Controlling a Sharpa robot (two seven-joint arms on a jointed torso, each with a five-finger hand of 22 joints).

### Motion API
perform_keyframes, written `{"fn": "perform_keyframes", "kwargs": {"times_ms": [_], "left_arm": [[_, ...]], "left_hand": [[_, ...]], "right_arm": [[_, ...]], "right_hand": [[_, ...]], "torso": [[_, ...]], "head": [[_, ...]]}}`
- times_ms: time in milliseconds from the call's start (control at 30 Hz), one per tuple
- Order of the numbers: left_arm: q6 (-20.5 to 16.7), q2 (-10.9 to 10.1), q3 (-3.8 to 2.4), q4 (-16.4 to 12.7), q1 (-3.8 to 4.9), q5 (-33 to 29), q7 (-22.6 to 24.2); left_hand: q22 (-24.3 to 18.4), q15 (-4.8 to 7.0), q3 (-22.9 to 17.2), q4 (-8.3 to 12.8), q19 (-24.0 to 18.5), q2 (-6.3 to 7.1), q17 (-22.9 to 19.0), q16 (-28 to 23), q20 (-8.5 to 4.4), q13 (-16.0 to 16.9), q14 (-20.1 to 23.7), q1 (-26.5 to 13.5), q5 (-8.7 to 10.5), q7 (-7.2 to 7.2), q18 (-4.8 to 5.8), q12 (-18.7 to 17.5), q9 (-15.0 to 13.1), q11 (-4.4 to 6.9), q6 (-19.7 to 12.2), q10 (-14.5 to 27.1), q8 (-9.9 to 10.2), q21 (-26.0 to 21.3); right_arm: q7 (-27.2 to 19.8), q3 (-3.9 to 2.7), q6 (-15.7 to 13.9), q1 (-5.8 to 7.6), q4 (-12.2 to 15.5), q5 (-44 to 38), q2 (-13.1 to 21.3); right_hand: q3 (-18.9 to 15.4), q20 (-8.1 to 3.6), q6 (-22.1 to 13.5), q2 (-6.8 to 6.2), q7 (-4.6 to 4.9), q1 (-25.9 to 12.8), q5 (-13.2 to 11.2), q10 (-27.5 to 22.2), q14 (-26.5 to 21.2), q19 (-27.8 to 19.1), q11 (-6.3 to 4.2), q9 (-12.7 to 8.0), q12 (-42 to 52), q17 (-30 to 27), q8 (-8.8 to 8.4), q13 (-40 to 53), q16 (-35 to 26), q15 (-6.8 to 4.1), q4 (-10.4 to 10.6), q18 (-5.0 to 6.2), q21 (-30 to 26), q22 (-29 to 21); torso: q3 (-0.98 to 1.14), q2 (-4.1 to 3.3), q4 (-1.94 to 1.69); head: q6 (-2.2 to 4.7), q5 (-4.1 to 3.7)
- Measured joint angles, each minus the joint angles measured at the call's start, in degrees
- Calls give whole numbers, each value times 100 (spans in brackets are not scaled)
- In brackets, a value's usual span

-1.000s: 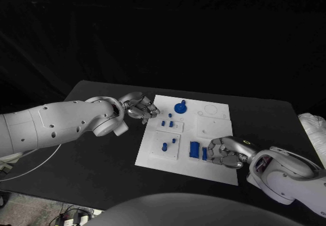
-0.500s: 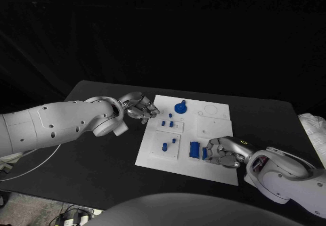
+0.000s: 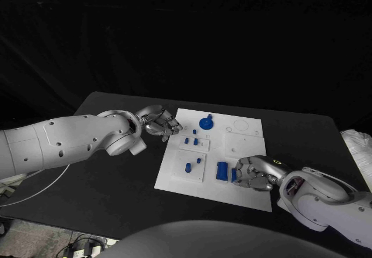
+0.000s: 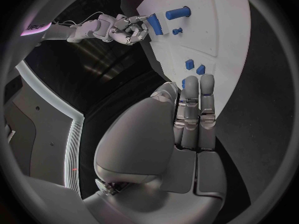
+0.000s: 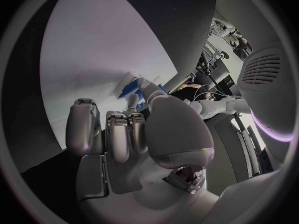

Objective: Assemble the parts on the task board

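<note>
We judge our left hand nearer the round blue knob; our right hand's fingers curl at the long blue part (image 3: pixel 222 171) on the task board (image 3: pixel 247 145), whether gripping we cannot tell; our left hand (image 3: pixel 161 122) hangs curled, seemingly empty, by the board's far-left edge.

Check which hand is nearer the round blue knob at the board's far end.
Left. The left hand sits beside the round blue knob, just off the board's edge; the right hand is at the board's near end.

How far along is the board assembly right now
Looks done: the round blue part stands at the task board's far end. In hand: the right hand is at the long blue part, contact unclear. Left: small blue pieces; left hand curled at the board's edge.
</note>
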State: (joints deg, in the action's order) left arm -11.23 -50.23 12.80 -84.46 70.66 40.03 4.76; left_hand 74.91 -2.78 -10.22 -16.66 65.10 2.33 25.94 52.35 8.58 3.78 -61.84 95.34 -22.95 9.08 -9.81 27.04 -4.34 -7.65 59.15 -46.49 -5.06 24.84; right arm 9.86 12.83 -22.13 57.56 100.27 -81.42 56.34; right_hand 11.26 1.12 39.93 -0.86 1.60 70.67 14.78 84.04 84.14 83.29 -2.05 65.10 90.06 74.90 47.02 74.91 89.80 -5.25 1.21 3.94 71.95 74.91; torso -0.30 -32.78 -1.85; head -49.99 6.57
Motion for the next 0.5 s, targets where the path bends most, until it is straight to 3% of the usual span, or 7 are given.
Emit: {"fn": "perform_keyframes", "kwargs": {"times_ms": [100,333,500], "left_arm": [[0,0,0,0,0,0,-1],[1,0,0,0,0,0,-4],[2,1,0,0,-1,0,-8]], "left_hand": [[0,0,0,0,0,0,0,0,0,0,0,0,0,0,0,0,0,0,0,0,0,0],[0,0,0,0,0,0,0,0,0,0,0,0,0,0,0,0,1,0,0,0,0,0],[0,0,-6,6,0,0,-5,0,0,0,0,0,0,2,0,-22,1,5,2,-5,-19,0]], "right_arm": [[22,0,5,1,-1,29,-5],[90,-5,19,5,-16,149,-6],[114,-2,22,2,-14,220,4]], "right_hand": [[19,0,0,1,0,1,-78,0,0,0,0,16,0,0,47,0,0,0,20,0,0,0],[-112,-20,0,30,0,30,-1074,0,0,-20,0,104,0,4,200,0,0,0,158,1,-73,0],[-286,-20,-20,-98,-21,-103,-1169,0,0,-20,0,143,0,4,248,0,0,0,296,1,-73,4]], "torso": [[0,0,0],[-2,1,1],[-2,0,1]], "head": [[0,0],[0,0],[0,8]]}}
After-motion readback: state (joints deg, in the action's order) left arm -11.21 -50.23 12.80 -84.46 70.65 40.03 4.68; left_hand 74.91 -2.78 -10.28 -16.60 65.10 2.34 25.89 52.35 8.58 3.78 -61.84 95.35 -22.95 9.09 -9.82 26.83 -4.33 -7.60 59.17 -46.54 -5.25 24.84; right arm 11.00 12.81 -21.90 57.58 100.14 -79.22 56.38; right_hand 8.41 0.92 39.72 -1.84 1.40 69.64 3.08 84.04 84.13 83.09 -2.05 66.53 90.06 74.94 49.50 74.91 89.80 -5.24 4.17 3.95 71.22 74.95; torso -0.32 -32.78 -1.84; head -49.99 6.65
